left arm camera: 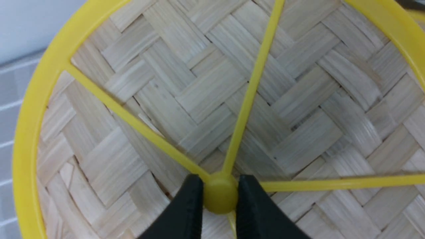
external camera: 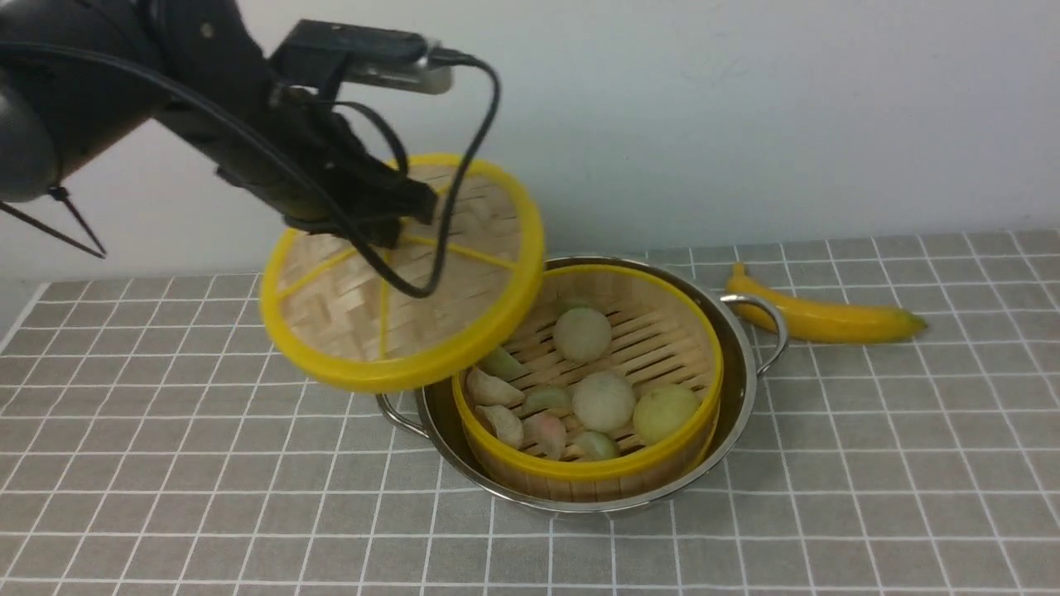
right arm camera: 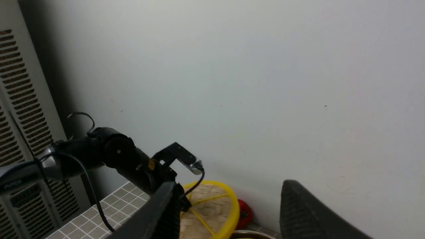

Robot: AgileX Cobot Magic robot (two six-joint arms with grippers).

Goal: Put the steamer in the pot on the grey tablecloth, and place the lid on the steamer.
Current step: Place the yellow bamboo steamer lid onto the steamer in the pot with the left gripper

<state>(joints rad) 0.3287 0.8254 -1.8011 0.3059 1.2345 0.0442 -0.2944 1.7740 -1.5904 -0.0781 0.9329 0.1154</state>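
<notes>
Two left jaws point(left arm camera: 220, 194) are gripping the hub of the lid point(external camera: 406, 273), which is hiding part of the steamer point(external camera: 589, 372); the right jaws point(right arm camera: 229, 212) are standing open.

One word can be read, and it is PIPER. It is on the robot's left arm, a dark, round, tube-shaped arm with a shiny silver-grey band point(right arm camera: 13, 184), over on the left side of the scene. The right wrist view shows it. The word is in pale capital letters on a dark part of the arm, and it goes along the arm. The letters are small and a bit blurry.
</notes>
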